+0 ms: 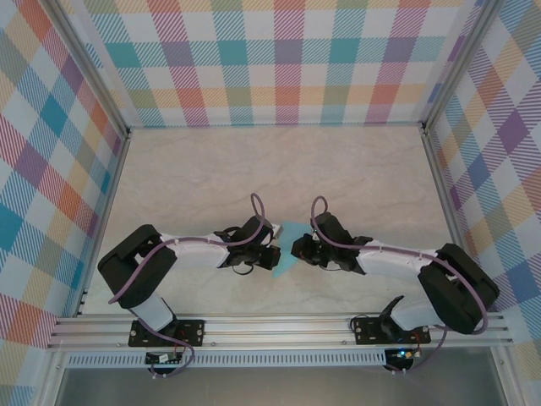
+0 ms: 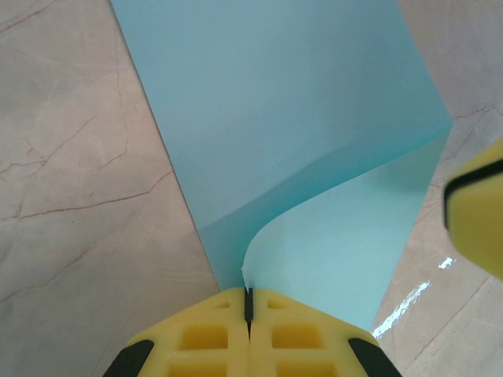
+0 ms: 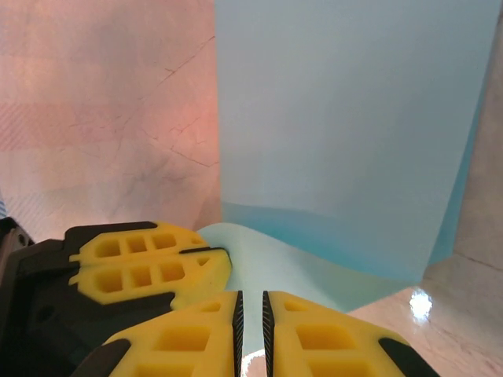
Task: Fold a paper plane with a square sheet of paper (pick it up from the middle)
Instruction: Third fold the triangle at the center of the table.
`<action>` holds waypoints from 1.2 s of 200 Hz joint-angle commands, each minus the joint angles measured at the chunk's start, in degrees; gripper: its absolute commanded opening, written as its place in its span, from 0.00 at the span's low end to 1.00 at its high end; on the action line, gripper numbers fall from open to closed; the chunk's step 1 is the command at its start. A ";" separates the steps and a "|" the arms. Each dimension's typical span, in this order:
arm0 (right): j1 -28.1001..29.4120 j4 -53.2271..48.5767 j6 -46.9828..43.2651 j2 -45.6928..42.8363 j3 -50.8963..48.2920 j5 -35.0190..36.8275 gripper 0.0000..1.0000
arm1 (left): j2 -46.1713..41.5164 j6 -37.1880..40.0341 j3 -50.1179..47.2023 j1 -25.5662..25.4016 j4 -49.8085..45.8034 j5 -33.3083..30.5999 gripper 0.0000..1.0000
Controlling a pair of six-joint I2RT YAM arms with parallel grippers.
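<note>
Left jaws clamp the thin light-blue square paper sheet (image 2: 299,118); right jaws' state is unclear. Likely mid first fold; next, flatten the bend just ahead.

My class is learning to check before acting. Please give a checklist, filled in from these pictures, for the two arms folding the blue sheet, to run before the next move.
1. Left gripper shut on the square sheet of paper: ok, the sheet's edge sits between the closed fingers.
2. Right gripper holding the sheet: cannot tell; its jaws stand a slit apart.
3. Fold pressed into a crease: not ok, the sheet curls in a soft bend.
4. Grippers apart from each other: cannot tell; they sit very close.
5. Plane shape formed: not ok, no point or ridge.
</note>
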 commanded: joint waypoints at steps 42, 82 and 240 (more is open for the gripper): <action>-0.84 -0.46 -3.04 8.93 5.07 -3.21 0.16 | 1.23 0.33 0.60 0.40 -5.57 0.04 0.00; -1.28 -2.43 -4.67 12.05 5.10 -0.99 0.15 | -0.04 0.25 1.21 0.46 -7.46 -0.99 0.05; -1.20 -3.17 -4.25 12.38 4.84 -1.13 0.15 | -5.18 -8.55 0.21 0.20 -2.59 14.57 0.08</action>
